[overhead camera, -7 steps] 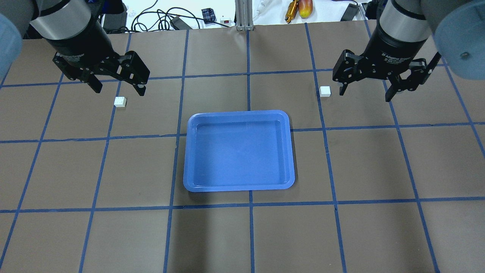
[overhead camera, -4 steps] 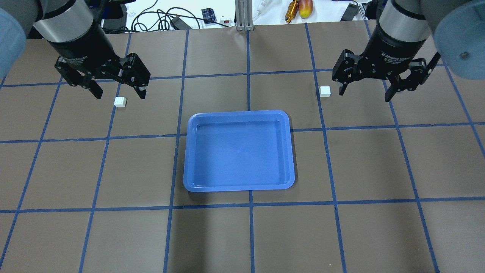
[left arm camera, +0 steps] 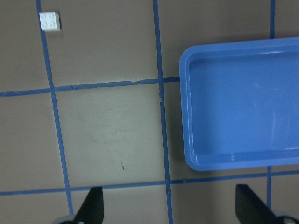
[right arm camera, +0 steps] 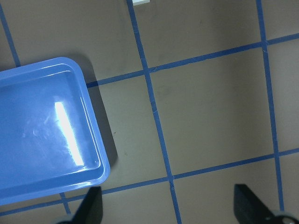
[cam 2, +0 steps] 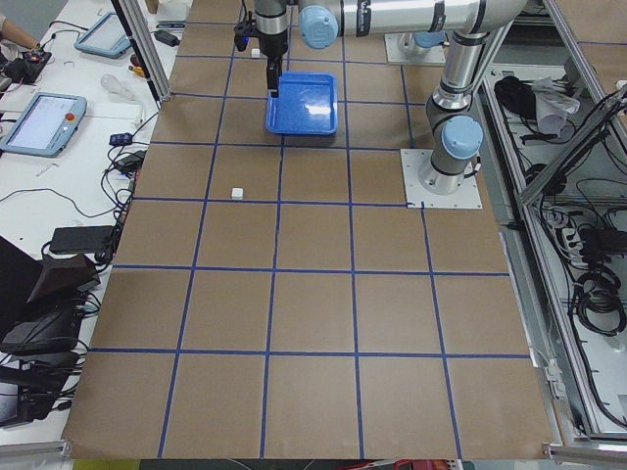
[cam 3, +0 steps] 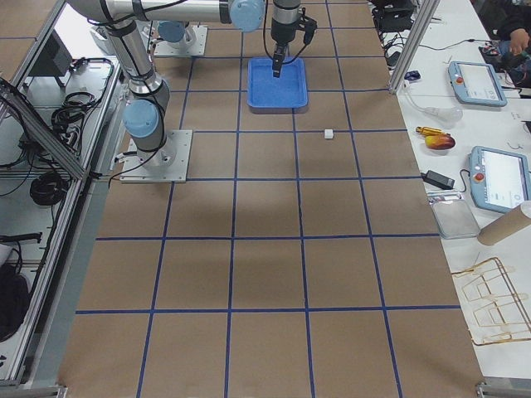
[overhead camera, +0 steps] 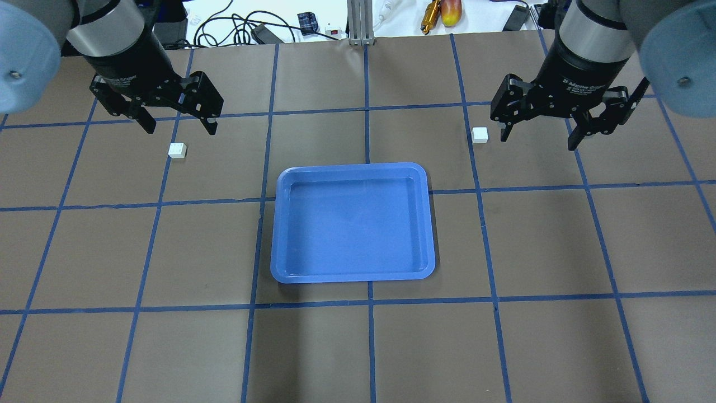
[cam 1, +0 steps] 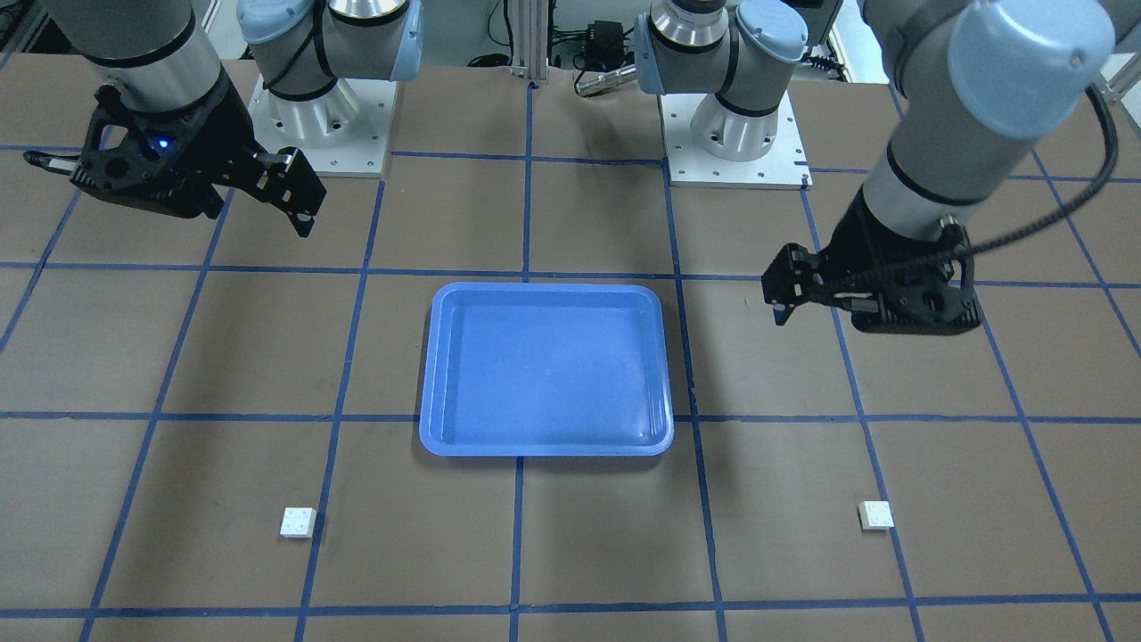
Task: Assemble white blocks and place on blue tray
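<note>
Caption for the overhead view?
Left gripper and right gripper hover open; white blocks lie unjoined, one each side of the empty blue tray.

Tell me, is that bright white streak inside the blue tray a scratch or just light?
Probably just light: in the right wrist view the streak is glare on the blue tray; in the overhead view the same floor looks evenly blue.

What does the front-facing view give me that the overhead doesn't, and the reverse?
Front-facing only: the left arm's base and right arm's base. Overhead only: a yellow-red fruit-shaped object beyond the table. Both: the empty blue tray, the left white block and right white block, unjoined outside it, left pincer and right pincer open.
</note>
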### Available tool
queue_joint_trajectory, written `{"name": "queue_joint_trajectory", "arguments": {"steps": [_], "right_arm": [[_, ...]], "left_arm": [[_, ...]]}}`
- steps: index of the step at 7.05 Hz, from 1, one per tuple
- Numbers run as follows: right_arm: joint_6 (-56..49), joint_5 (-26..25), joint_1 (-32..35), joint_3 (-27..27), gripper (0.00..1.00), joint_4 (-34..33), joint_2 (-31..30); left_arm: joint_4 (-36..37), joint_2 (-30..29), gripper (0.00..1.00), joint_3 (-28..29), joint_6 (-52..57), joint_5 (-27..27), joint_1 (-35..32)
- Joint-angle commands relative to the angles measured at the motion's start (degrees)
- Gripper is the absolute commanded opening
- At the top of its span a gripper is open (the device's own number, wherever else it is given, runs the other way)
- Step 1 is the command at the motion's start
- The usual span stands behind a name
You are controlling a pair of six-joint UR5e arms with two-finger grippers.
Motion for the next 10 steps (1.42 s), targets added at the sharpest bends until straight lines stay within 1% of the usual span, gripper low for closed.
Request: {"name": "queue_joint_trajectory", "arguments": {"steps": [1,2,3,4,5,6,7,8,9,10], "right_arm": [[-11.6,0.1,-1.2,0.0,1.0,-1.2,1.8],[-13.3,0.8,-2.9,0.1,1.0,-2.5,3.1],[-13.3,1.1,-4.2,-0.2,1.0,-5.2,5.8],[-14.9,1.2,-4.7,-0.3,1.0,-8.2,7.3],[-27.7,1.2,-4.7,0.1,1.0,-8.9,7.7],[-41.5,1.0,-5.0,0.1,1.0,-9.1,8.9],[-48.4,0.9,-7.4,0.2,1.0,-8.0,9.4],[-49.6,1.2,-9.7,0.6,1.0,-8.1,9.9],[-52.4,2.1,-10.7,0.4,1.0,-8.9,11.2],[-62.1,9.2,-12.8,0.0,1.0,-9.1,12.6]], "left_arm": [[2.9,-9.4,1.0,4.4,2.5,0.5,3.3],[6.7,-13.7,1.0,6.2,5.3,0.7,3.7],[8.4,-17.2,1.0,6.8,8.9,1.7,7.2],[10.5,-20.7,1.0,7.0,9.3,1.9,8.4],[15.9,-24.1,1.0,6.9,9.5,3.1,8.4],[17.3,-25.9,1.0,7.1,10.6,3.6,8.7],[18.0,-26.9,1.0,6.6,10.7,3.6,8.8],[18.0,-27.3,1.0,6.9,10.9,3.6,8.8],[18.0,-28.0,0.97,6.9,10.9,3.6,8.8],[18.2,-28.7,0.93,6.2,10.7,3.7,8.9]]}}
